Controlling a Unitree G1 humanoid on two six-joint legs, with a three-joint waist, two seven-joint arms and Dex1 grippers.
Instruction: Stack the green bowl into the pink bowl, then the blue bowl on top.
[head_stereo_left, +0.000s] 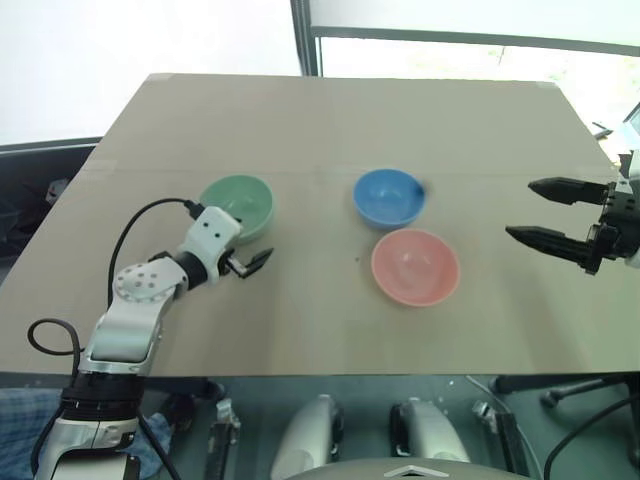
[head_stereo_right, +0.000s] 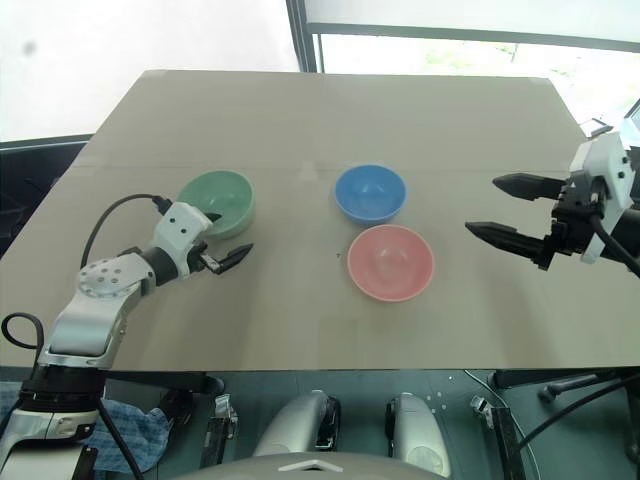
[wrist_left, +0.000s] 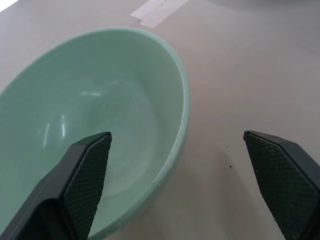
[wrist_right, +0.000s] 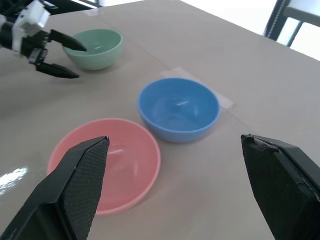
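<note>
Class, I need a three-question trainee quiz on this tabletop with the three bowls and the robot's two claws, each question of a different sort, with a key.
1. True or false: the green bowl already sits inside the pink bowl.
2. Which bowl is the left claw straddling the rim of? A) green B) blue C) pink
3. Fill in: the blue bowl stands on the table just beyond the ____ bowl.

Key:
1. False; all three bowls stand apart and empty.
2. A; one finger is over the inside, the other outside.
3. Pink. The right claw hangs open off to their right.
</note>
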